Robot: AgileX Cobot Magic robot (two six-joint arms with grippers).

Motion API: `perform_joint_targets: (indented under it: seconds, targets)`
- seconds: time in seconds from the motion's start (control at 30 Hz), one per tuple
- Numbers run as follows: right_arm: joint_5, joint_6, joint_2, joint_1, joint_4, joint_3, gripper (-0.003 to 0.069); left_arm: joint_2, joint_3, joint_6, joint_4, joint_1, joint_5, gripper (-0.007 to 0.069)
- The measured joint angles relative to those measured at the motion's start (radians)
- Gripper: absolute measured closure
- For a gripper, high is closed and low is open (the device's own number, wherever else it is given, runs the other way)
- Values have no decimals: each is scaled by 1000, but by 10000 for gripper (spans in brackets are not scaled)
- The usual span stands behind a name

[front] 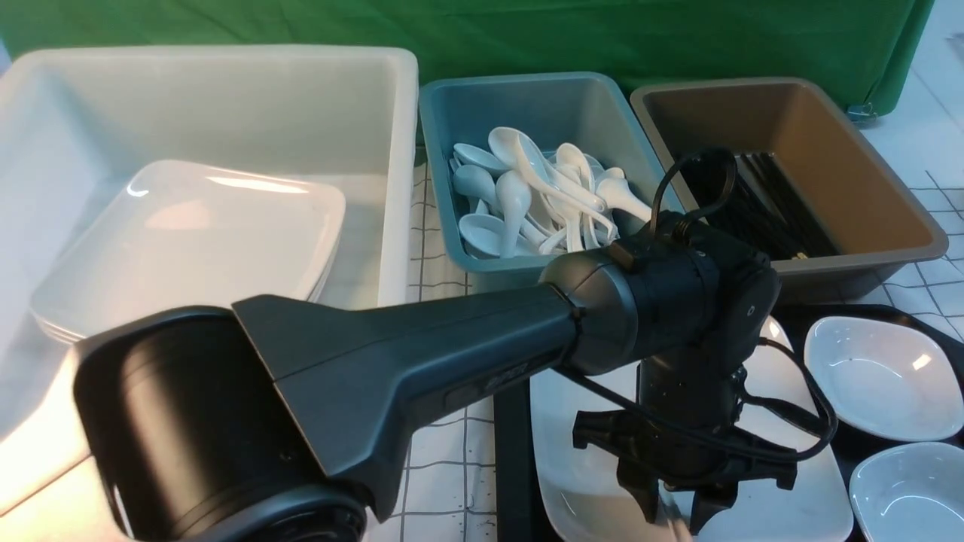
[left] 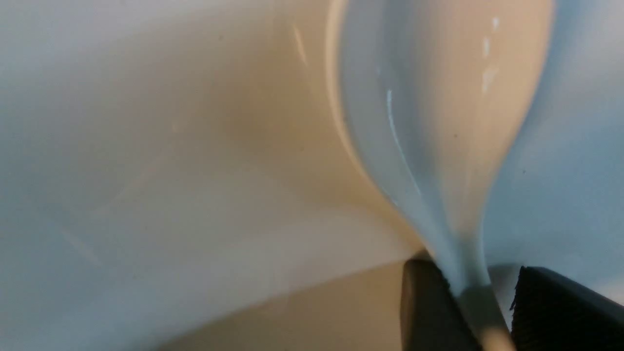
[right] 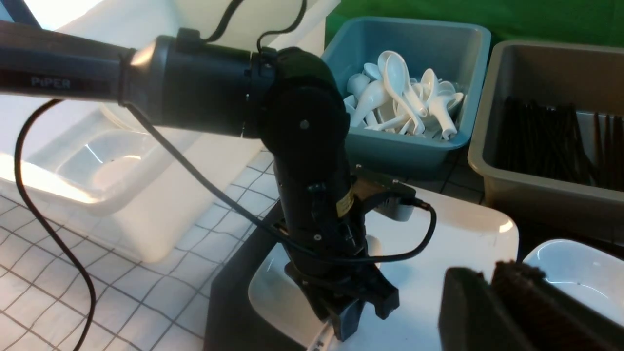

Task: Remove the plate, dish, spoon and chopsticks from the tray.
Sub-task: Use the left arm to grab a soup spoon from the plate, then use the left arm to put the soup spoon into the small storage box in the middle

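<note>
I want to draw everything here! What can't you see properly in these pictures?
Spoon handle: front view, cut off by the bottom edge.
Spoon: left wrist view, too close and blurry to tell if it's pinched tight.
Tray: front view, the left arm hides much of it.

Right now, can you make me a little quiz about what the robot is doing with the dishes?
1. True or false: the brown tub holds black sticks.
2. What is the left gripper closing on? A) the spoon B) a small dish C) a chopstick
3. Fill in: the big plate lies on the black ____.
Key: 1 true. 2 A. 3 tray.
</note>
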Motion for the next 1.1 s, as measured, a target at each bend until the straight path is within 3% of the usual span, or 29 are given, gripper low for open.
perform_joint_targets:
  seconds: [0.2, 0.47, 0.63, 0.77, 0.9, 1.1]
  targets:
    - [12, 0, 0, 0, 0, 0, 533, -7, -1, 90, 1, 0, 4, 564]
    - [20, 2, 0, 0, 0, 0, 532, -75, -146, 136, 87, 23, 40, 564]
    - [24, 4, 0, 0, 19, 0, 526, -120, -384, 140, 115, 158, 26, 564]
    - [24, 4, 0, 0, 31, 0, 523, -118, -430, 140, 114, 292, -81, 564]
    - [25, 4, 0, 0, 32, 0, 523, -102, -431, 142, 105, 362, -138, 562]
    - [27, 4, 0, 0, 32, 0, 523, -20, -431, 146, 117, 448, -160, 462]
